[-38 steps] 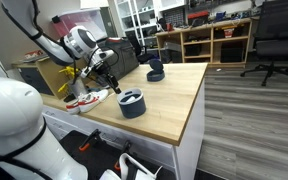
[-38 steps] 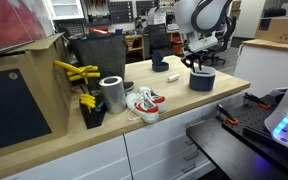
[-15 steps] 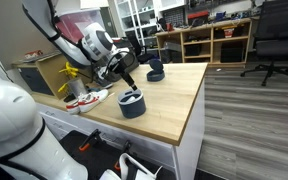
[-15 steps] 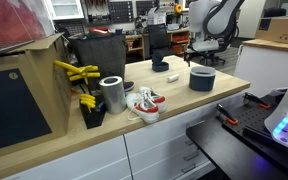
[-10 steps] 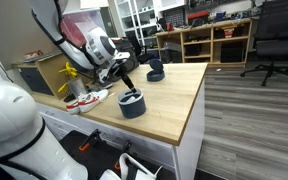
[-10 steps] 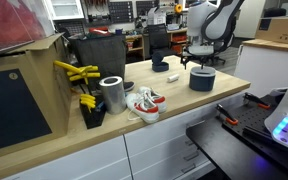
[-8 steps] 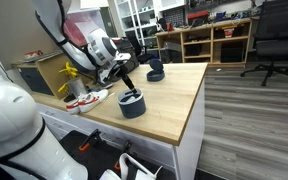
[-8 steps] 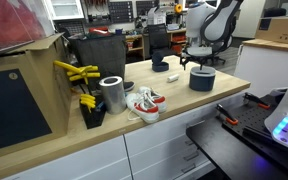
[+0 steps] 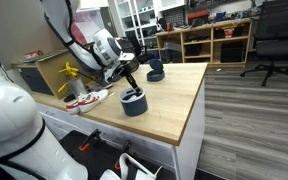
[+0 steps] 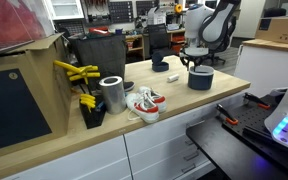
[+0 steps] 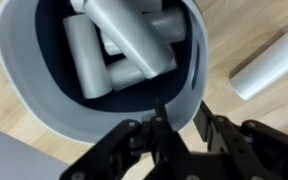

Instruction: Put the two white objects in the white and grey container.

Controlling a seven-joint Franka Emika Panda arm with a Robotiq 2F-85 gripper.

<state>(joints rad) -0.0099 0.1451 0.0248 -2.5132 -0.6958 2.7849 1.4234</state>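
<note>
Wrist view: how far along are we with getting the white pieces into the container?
Done: several white pieces lie inside the container. In hand: nothing white; the gripper straddles the container's near rim, grip unclear. Left: one white cylinder lies on the table beside the container, outside it.

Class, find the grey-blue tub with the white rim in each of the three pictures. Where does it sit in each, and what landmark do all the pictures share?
In an exterior view: the tub sits just left of centre, below the arm.
In an exterior view: the tub sits at upper right, towards the worktop's far end.
Wrist view: the tub fills the upper left and centre.
Shared landmark: the wooden tabletop under it.
</note>
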